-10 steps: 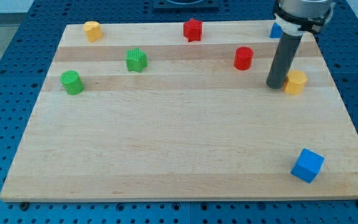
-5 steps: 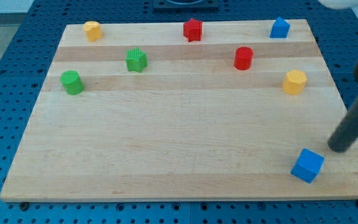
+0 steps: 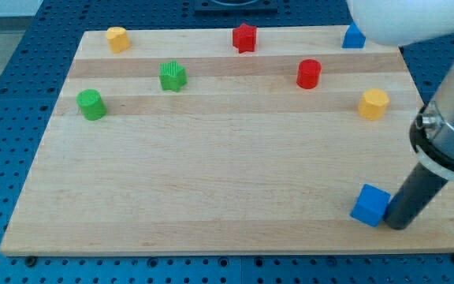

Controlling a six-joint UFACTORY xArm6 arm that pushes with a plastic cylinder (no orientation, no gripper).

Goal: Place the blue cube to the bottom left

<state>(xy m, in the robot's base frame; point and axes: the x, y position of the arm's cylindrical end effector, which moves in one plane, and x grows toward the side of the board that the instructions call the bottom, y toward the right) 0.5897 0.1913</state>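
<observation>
You see one camera view. The blue cube [image 3: 370,205] sits near the board's [image 3: 211,197] bottom right corner, tilted so a corner faces the bottom edge. My tip [image 3: 398,226] touches its right side; there are no fingers, and it holds nothing. Leftward along the bottom edge the wood lies bare to the bottom left corner. The green cylinder [image 3: 91,104] stands by the left edge, higher up.

Two blue blocks [image 3: 370,205] [image 3: 354,36], two red [image 3: 244,37] [image 3: 309,73], two green [image 3: 173,76] [image 3: 91,104], two yellow [image 3: 117,39] [image 3: 373,103], one wooden board [image 3: 211,181]
</observation>
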